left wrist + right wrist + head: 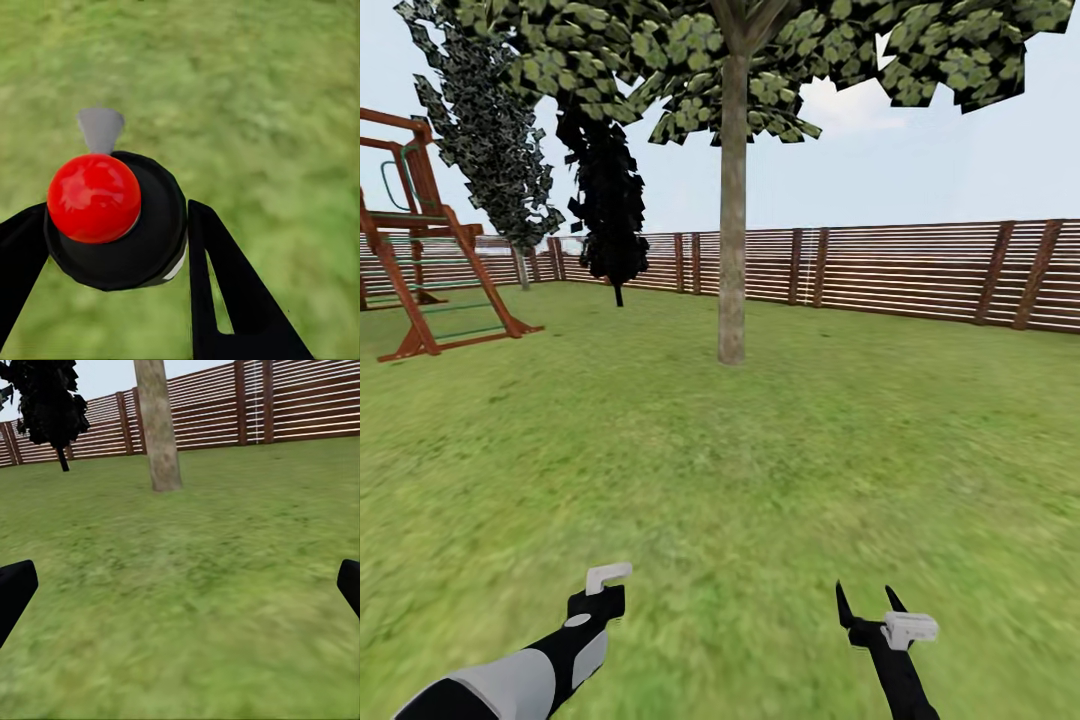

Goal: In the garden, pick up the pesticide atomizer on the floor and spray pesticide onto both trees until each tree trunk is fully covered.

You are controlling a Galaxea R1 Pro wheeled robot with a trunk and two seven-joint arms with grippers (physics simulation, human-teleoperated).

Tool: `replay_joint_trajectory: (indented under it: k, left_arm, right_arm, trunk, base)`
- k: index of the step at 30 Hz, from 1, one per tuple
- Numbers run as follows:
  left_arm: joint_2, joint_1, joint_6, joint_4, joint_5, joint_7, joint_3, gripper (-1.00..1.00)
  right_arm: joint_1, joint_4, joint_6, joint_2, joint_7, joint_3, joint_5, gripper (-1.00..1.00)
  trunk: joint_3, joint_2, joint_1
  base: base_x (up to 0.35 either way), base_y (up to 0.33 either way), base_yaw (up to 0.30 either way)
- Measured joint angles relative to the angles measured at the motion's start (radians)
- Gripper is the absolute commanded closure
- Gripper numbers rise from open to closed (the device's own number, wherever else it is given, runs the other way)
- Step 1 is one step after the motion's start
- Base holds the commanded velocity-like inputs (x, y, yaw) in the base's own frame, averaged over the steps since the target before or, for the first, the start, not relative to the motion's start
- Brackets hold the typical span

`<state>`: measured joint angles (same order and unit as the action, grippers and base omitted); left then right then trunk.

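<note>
Between left hand fingers, black pesticide atomizer, red-capped.

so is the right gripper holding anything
No, the right gripper is open, its two fingers spread wide with just grass between them.

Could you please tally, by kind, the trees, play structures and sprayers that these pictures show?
Broad-canopied trees with a thick grey-brown trunk: 1
Narrow cypresses, one grey-green and one near-black: 2
Wooden climbing frame: 1
Pesticide atomizer, black with a red top, between the left gripper's fingers: 1
Total: 5
</note>
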<state>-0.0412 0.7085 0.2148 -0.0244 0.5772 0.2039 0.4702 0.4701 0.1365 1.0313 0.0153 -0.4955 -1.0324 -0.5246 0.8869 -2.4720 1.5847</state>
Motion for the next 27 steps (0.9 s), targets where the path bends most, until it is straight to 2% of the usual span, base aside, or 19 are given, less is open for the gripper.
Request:
replay_joint_trajectory:
  k: [27]
  left_arm:
    - [0.000, 0.000, 0.000, 0.000, 0.000, 0.000, 0.000, 1.00]
  right_arm:
    - [0.000, 0.000, 0.000, 0.000, 0.000, 0.000, 0.000, -1.00]
  trunk:
    - [0.000, 0.000, 0.000]
  base:
    - [0.337, 0.000, 0.000]
